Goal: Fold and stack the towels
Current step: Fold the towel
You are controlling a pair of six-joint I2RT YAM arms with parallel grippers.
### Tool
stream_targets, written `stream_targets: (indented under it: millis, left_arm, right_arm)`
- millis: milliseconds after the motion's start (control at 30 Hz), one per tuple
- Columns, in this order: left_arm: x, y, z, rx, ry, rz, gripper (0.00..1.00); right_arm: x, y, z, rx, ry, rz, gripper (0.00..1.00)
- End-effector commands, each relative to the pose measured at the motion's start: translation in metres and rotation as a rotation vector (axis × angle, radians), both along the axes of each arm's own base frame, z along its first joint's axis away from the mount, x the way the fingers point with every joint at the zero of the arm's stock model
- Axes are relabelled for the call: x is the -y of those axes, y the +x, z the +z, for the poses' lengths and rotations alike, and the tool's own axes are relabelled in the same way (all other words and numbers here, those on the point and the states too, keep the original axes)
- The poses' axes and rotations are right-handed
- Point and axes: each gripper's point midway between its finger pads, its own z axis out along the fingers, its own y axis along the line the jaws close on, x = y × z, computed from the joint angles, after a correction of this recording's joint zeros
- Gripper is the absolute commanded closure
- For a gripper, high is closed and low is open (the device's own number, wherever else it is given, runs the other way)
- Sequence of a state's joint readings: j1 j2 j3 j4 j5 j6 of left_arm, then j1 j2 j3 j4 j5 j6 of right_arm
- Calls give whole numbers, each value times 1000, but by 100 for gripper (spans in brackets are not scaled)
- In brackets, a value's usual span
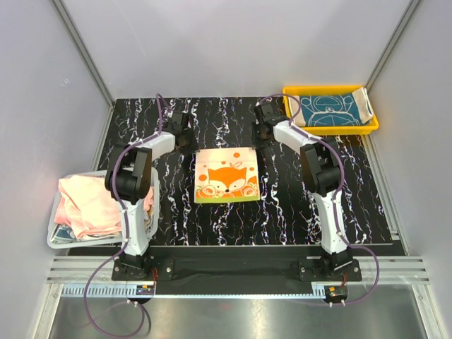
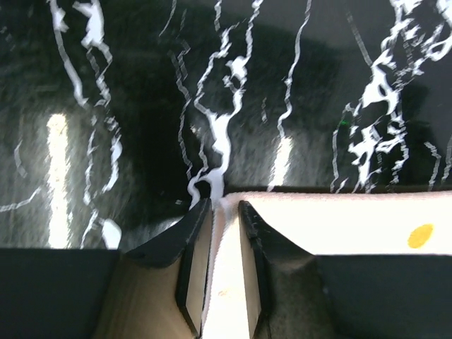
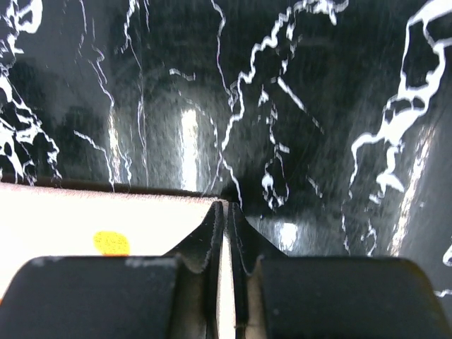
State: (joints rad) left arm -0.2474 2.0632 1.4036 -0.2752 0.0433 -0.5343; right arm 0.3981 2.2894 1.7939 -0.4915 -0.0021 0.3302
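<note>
Overhead, the fox towel lies flat at the centre of the table, orange face up. My left gripper is at its 11 o'clock corner, fingers still closing on a strip of cream cloth. My right gripper is at the 1 o'clock corner, fingers nearly together with just a sliver of cloth between, so I judge it clamped. At 1 o'clock, a teal towel sits flat in the yellow tray, one done by my reckoning. At 9 o'clock, rumpled pink towels fill the white basket. Most of the job remains.
</note>
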Motion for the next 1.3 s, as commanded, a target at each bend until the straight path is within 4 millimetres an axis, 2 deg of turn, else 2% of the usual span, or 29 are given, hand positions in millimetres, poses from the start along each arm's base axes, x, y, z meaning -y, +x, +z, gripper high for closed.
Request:
stream_targets:
  millis: [0,200,300,367,433,567,600,667,700,767,800,867,900,967,1000,1033,1067,1100,1133,1200,1233,1267]
  left_arm:
    - [5,11,-8,-1,-40,-21,73]
    - [11,21,-7,13,-66,-30,83]
    - [10,24,-8,15,-71,-28,96]
    - [9,28,-3,31,-69,-25,100]
    - [7,34,4,55,-64,-19,100]
    - [5,47,33,140,-72,-11,100]
    - [6,49,39,161,-77,-12,100]
    - [6,51,50,194,-83,-10,100]
    - [5,51,62,235,-94,-12,100]
    - [7,50,75,271,-111,-17,100]
    - [8,52,92,316,-123,-19,100]
    - [9,45,94,329,-142,-27,100]
    - [10,44,100,347,-149,-28,100]
    - [8,37,101,343,-153,-25,100]
    - [9,33,100,336,-160,-27,100]
    - [8,25,96,336,-163,-27,100]
    - [9,22,97,340,-176,-23,100]
    - [10,20,98,355,-190,-25,100]
    - [10,15,101,364,-199,-23,100]
    - [11,2,91,351,-223,-22,100]
    - [11,-1,91,355,-228,-20,100]
    - [10,-11,87,349,-230,-16,100]
  right_arm:
    - [-6,16,9,44,17,45,91]
    - [-5,22,10,46,20,60,91]
    - [-4,24,12,49,25,58,91]
    - [-2,26,15,57,30,53,92]
    - [1,31,22,80,33,40,92]
    - [9,42,42,133,52,8,93]
    - [10,46,55,164,63,5,93]
    - [10,46,65,190,74,3,93]
    - [9,48,79,223,86,6,93]
    - [9,45,86,237,99,9,93]
    - [7,45,100,269,117,11,94]
    - [7,38,102,269,134,16,94]
    - [7,38,113,296,153,12,94]
    - [7,29,109,283,159,16,94]
    - [6,27,118,301,172,16,94]
    - [9,21,109,281,169,11,94]
    - [7,18,118,298,186,17,94]
    - [6,14,117,292,198,14,94]
    - [8,5,106,269,198,14,94]
    - [8,-2,115,287,222,11,94]
    - [9,-12,103,261,218,12,94]
    - [10,-16,101,256,222,13,94]
